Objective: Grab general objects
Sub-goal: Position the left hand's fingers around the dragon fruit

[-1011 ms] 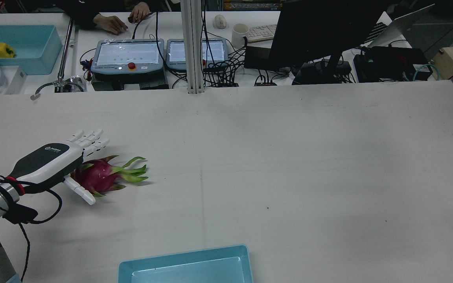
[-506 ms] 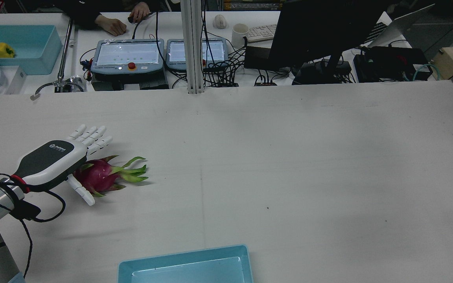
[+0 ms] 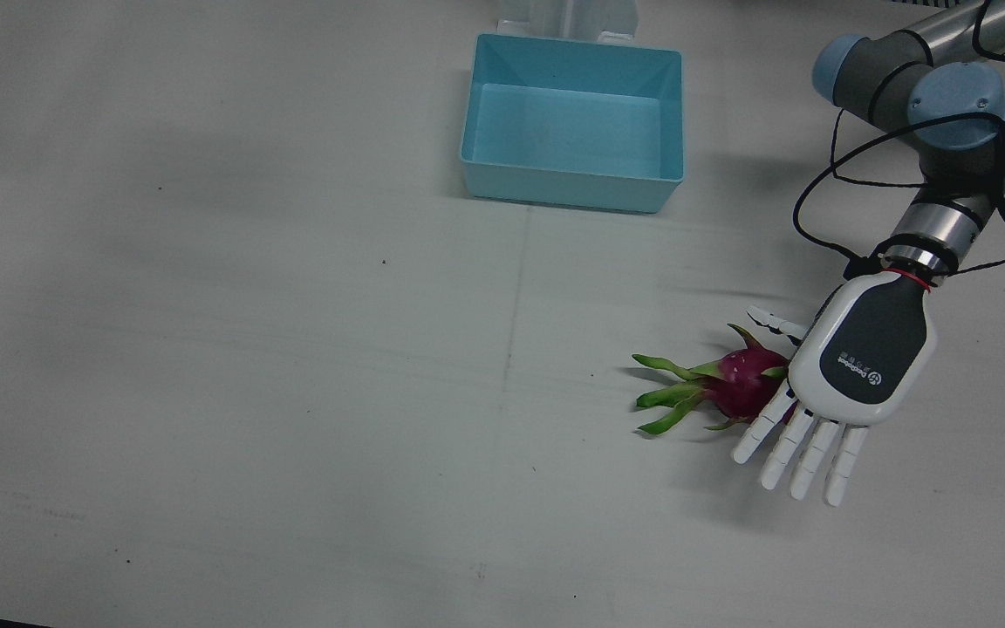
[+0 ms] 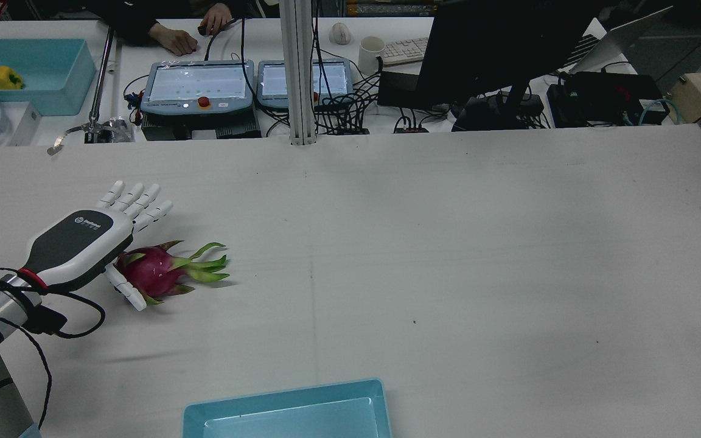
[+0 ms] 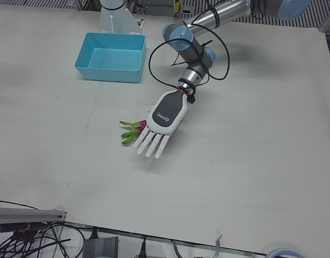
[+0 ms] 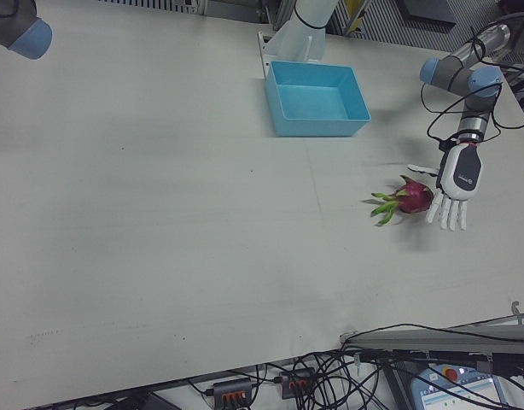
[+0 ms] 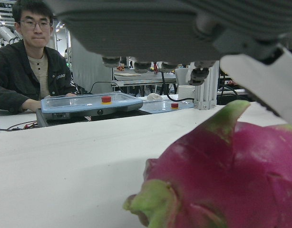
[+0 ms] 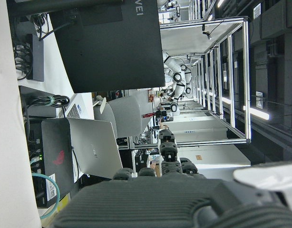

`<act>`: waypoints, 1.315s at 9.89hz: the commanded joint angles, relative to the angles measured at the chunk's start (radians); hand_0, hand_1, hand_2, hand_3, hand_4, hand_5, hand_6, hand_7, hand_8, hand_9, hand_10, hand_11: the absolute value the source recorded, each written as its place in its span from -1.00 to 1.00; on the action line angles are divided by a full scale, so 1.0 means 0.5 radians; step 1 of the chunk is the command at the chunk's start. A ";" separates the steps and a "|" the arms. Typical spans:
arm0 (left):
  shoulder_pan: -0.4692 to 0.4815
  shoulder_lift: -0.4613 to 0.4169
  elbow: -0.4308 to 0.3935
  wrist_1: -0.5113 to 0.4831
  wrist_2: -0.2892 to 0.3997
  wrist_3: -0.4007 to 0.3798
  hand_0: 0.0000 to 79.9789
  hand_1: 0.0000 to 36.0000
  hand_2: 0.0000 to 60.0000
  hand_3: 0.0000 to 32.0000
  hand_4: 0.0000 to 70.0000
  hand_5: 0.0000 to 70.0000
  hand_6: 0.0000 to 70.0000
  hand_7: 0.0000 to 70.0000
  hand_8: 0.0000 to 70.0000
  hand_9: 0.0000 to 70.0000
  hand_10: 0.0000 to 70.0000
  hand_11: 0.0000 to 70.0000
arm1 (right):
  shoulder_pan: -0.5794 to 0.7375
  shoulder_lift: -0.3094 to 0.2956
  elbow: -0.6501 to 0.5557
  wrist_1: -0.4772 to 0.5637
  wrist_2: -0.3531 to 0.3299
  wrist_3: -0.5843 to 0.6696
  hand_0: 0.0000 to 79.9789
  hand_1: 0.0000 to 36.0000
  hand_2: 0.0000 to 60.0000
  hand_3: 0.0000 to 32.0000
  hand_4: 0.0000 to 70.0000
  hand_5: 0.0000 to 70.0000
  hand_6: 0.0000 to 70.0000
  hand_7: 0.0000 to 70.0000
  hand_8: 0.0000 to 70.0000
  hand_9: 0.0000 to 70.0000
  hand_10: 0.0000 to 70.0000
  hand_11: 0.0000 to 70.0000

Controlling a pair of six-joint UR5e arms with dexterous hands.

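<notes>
A pink dragon fruit (image 4: pixel 154 271) with green leaves lies on the white table; it also shows in the front view (image 3: pixel 736 390), the right-front view (image 6: pixel 409 197) and close up in the left hand view (image 7: pixel 231 180). My left hand (image 4: pixel 80 241) hovers over the fruit's rounded end, open, with its fingers (image 3: pixel 803 453) straight and spread, and holds nothing. It also shows in the left-front view (image 5: pixel 162 115) and the right-front view (image 6: pixel 457 181). Its thumb (image 4: pixel 126 291) sticks out beside the fruit. My right hand (image 8: pixel 184 199) shows only in its own view, open and empty, far from the fruit.
A light blue bin (image 3: pixel 570 194) stands empty at the robot's side of the table, also seen in the rear view (image 4: pixel 283 398). Beyond the table's far edge are teach pendants (image 4: pixel 198 85), cables, a monitor (image 4: pixel 496 48) and a seated person (image 7: pixel 29 61).
My left hand has moved a little towards the far side over the fruit, fingers still straight. The dragon fruit has not moved.
</notes>
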 commanded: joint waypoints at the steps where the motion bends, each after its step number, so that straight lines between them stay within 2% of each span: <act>1: 0.006 -0.001 0.126 -0.140 -0.008 0.135 0.08 -0.62 -1.00 -0.39 -1.00 -1.00 -1.00 -1.00 -0.90 -1.00 -1.00 -1.00 | -0.001 0.000 0.000 0.000 0.000 0.000 -1.00 -1.00 -1.00 -1.00 -1.00 -1.00 -1.00 -1.00 -1.00 -1.00 -1.00 -1.00; 3: 0.006 0.002 0.209 -0.198 -0.005 0.135 0.07 -0.61 -1.00 -0.39 -1.00 -1.00 -1.00 -1.00 -0.90 -1.00 -1.00 -1.00 | 0.002 0.000 0.000 0.000 0.000 0.000 -1.00 -1.00 -1.00 -1.00 -1.00 -1.00 -1.00 -1.00 -1.00 -1.00 -1.00 -1.00; 6: 0.006 0.005 0.218 -0.208 -0.005 0.138 0.06 -0.62 -1.00 -0.35 -1.00 -1.00 -1.00 -1.00 -0.90 -1.00 -1.00 -1.00 | 0.002 0.000 0.000 0.000 0.000 0.000 -1.00 -1.00 -1.00 -1.00 -1.00 -1.00 -1.00 -1.00 -1.00 -1.00 -1.00 -1.00; 7: 0.006 0.005 0.215 -0.208 -0.005 0.138 0.05 -0.65 -1.00 -0.44 -1.00 -1.00 -1.00 -1.00 -0.89 -1.00 -1.00 -1.00 | -0.001 0.000 0.000 0.000 0.000 0.000 -1.00 -1.00 -1.00 -1.00 -1.00 -1.00 -1.00 -1.00 -1.00 -1.00 -1.00 -1.00; 8: 0.006 0.005 0.212 -0.208 -0.005 0.138 0.02 -0.71 -1.00 -0.74 -0.99 -0.99 -1.00 -1.00 -0.87 -1.00 -1.00 -1.00 | 0.002 0.000 0.000 0.000 0.000 0.000 -1.00 -1.00 -1.00 -1.00 -1.00 -1.00 -1.00 -1.00 -1.00 -1.00 -1.00 -1.00; 9: 0.006 0.005 0.209 -0.208 -0.005 0.135 -0.04 -0.83 -1.00 -0.98 -0.93 -0.84 -1.00 -1.00 -0.83 -1.00 -1.00 -1.00 | -0.001 0.000 0.000 0.000 0.000 0.000 -1.00 -1.00 -1.00 -1.00 -1.00 -1.00 -1.00 -1.00 -1.00 -1.00 -1.00 -1.00; 10: 0.009 0.005 0.209 -0.208 -0.005 0.135 -0.15 -0.96 -1.00 -1.00 -0.80 -0.55 -1.00 -1.00 -0.79 -1.00 -1.00 -1.00 | -0.001 0.000 0.000 0.000 0.000 0.000 -1.00 -1.00 -1.00 -1.00 -1.00 -1.00 -1.00 -1.00 -1.00 -1.00 -1.00 -1.00; 11: 0.009 0.005 0.209 -0.208 -0.002 0.132 -0.19 -0.99 -1.00 -1.00 -0.71 -0.39 -1.00 -1.00 -0.79 -1.00 -1.00 -1.00 | -0.001 0.000 0.000 0.000 0.000 0.000 -1.00 -1.00 -1.00 -1.00 -1.00 -1.00 -1.00 -1.00 -1.00 -1.00 -1.00 -1.00; 13: 0.009 0.005 0.206 -0.208 0.001 0.132 -0.31 -1.00 -1.00 -1.00 -0.63 -0.24 -1.00 -1.00 -0.79 -1.00 -1.00 -1.00 | 0.002 0.000 0.000 0.000 0.000 0.000 -1.00 -1.00 -1.00 -1.00 -1.00 -1.00 -1.00 -1.00 -1.00 -1.00 -1.00 -1.00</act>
